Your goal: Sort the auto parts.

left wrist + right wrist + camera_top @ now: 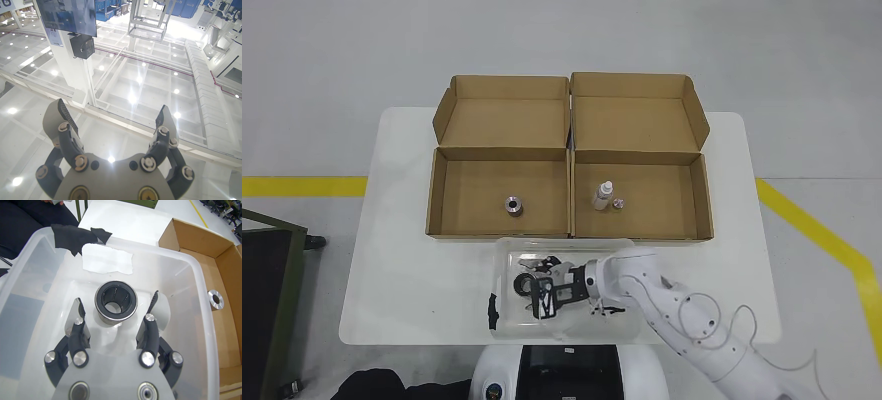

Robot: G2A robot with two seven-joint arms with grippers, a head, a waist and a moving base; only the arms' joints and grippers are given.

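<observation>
The step in hand is the pick. The right pincer [117, 296] is down inside the clear bin [196, 264] on the tabletop [392, 280]. Its jaws are spread wide on either side of a bearing [115, 304], with a gap showing on each side, so nothing is gripped yet.

Next, I judge, it must close squarely on the round wall, lift clear of the bin rim and carry across to a box [457, 200], where a silver bushing [215, 299] lies.

The bearing stands upright on the bin floor. It is a short steel cylinder with a black collar, an open bore and rows of tiny balls inside. Being smooth and curved, it could slip from an off-centre grip.

The left pincer [112, 105] is also released and empty, pointing up at the ceiling.
</observation>
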